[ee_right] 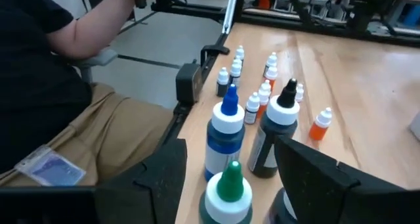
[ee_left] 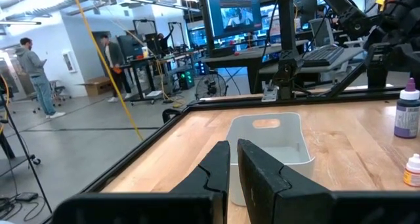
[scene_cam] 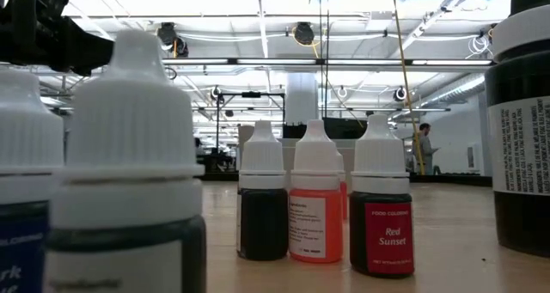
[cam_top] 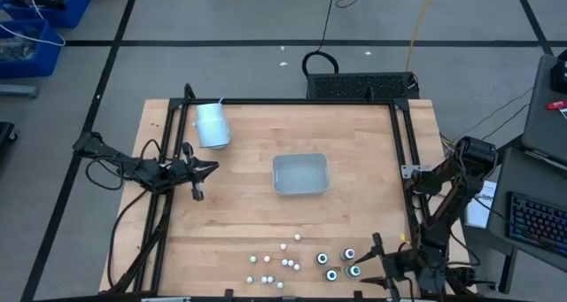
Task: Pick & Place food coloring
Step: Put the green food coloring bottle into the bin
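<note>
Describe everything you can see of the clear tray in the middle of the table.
The clear tray is a shallow rectangular bin with rounded corners, of what looks like translucent, frosted plastic. It sits flat and upright on the wooden table, near the middle, long side across. In the left wrist view a short wall shows an oval handle cutout. It looks empty; nothing touches it but the tabletop. The cup, the bottles and both arms stand clear of it.
</note>
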